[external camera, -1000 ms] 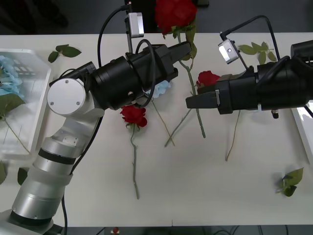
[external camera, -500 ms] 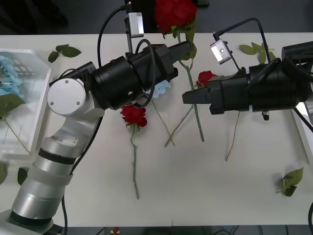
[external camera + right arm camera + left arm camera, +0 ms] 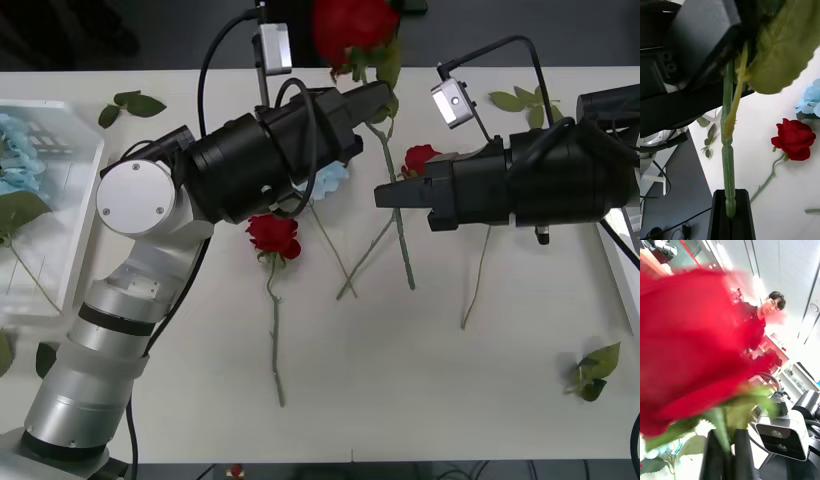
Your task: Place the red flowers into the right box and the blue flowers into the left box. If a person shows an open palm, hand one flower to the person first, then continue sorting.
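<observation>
One of the red flowers [image 3: 352, 28] hangs above the table's far edge, and both grippers hold its stem. My left gripper [image 3: 380, 100] is shut on the stem just under the bloom [image 3: 688, 352]. My right gripper [image 3: 386, 194] is shut on the same stem [image 3: 728, 150] lower down. Another red rose [image 3: 273, 235] lies on the table under the left arm, and a third [image 3: 422, 158] lies beside the right gripper. A blue flower [image 3: 332, 180] peeks out below the left arm. The left box [image 3: 75, 215] holds blue flowers [image 3: 18, 150]. The right box [image 3: 622, 255] shows at the right edge.
Loose green leaf sprigs lie at the far left [image 3: 132, 103], far right [image 3: 524, 98] and near right [image 3: 595, 372]. Bare stems cross on the table between the arms [image 3: 350, 270]. The right arm's wrist camera [image 3: 784, 435] sits close beside the left gripper.
My right gripper moved left to the hanging rose's stem and shut on it. The bloom has shifted slightly and the stem's lower end swung a little. The left arm stayed put.
</observation>
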`<state>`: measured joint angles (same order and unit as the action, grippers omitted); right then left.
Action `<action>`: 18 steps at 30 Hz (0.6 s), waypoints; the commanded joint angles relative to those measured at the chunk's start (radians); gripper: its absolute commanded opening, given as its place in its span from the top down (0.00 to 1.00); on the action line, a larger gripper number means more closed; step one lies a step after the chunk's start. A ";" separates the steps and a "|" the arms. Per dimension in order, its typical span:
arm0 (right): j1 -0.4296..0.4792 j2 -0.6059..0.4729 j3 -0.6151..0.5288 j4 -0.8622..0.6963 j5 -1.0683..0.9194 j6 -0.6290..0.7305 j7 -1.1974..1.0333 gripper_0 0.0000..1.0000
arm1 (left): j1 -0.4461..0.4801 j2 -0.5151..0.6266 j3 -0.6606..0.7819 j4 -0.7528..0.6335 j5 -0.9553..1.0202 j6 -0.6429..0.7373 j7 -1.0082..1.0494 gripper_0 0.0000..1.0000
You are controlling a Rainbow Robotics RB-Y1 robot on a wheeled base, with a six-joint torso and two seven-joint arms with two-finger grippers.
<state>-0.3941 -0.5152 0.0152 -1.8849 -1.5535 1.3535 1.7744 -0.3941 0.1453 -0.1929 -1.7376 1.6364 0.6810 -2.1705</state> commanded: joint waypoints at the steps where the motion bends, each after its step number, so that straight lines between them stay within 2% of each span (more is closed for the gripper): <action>1: -0.008 0.009 -0.006 -0.013 -0.007 -0.011 -0.029 1.00 | 0.008 -0.013 0.009 -0.020 0.022 -0.003 -0.014 0.11; 3: -0.006 0.007 -0.006 -0.013 -0.008 -0.016 -0.029 1.00 | 0.008 -0.010 0.009 -0.020 0.025 -0.004 -0.014 0.00; 11: -0.002 -0.003 -0.027 -0.014 -0.016 -0.025 -0.029 1.00 | 0.008 -0.007 0.009 -0.020 0.034 -0.003 -0.014 0.00; 18: 0.003 -0.068 -0.106 -0.013 -0.022 0.007 -0.039 1.00 | 0.018 0.036 0.015 -0.023 0.053 0.008 -0.020 0.00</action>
<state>-0.3938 -0.5321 -0.0515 -1.8848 -1.5679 1.3446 1.7744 -0.3941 0.1498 -0.1926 -1.7376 1.6719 0.6812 -2.1705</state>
